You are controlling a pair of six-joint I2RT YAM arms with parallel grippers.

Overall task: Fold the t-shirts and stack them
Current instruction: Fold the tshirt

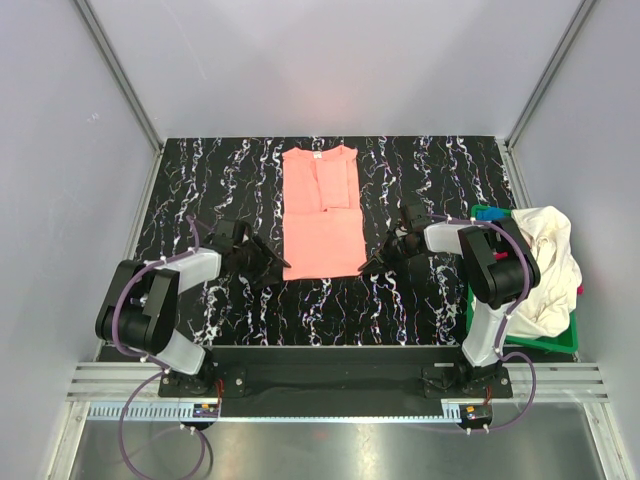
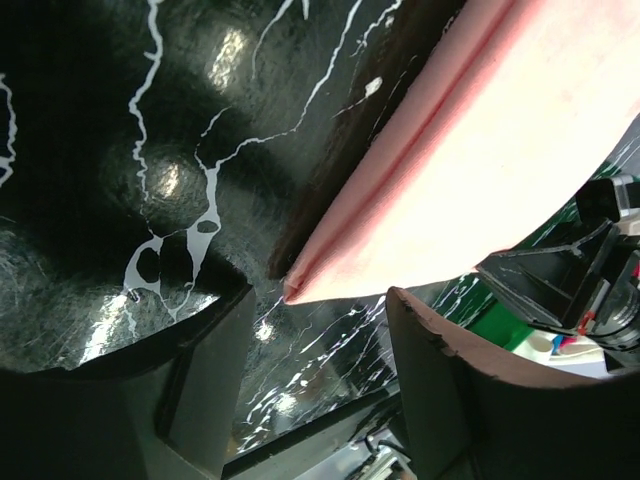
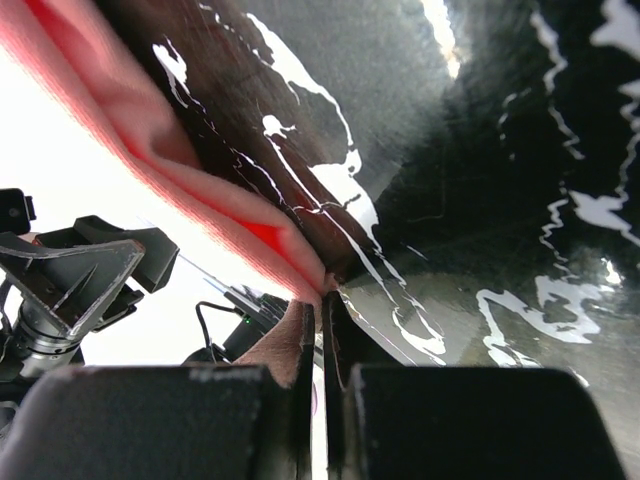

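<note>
black white-veined marble-look table (image 1: 430, 170) was glossy, with glare spots in both wrist views.

left gripper (image 2: 315, 300): jaws wide apart, low over the tabletop, straddling the near-left corner of the salmon-pink cloth t-shirt (image 1: 320, 225). the corner lay between the fingers (image 2: 200, 380), touching neither.

right gripper (image 3: 322, 305): jaws pressed almost together, with the shirt's near-right corner right at the tips. it looked pinched, but the cloth inside the gap was hidden.

my read: one arm per hem corner, so the near edge lifts evenly and folds away toward the collar. left needed to close before any lift, or the strip would skew.

the shirt lay flat mid-table, already narrowed to a long strip with the sides turned in and the neck at the far end.

cream-white cloth t-shirt (image 1: 545, 265) sat heaped in the green plastic basket (image 1: 540, 346) at the table's right edge, beside the right arm. no folded stack was in view, so i'd call the task early.

pale grey wall panels (image 1: 330, 60) closed three sides, with aluminium posts in the far corners. a metal rail ran along the near edge under the arm bases.
</note>
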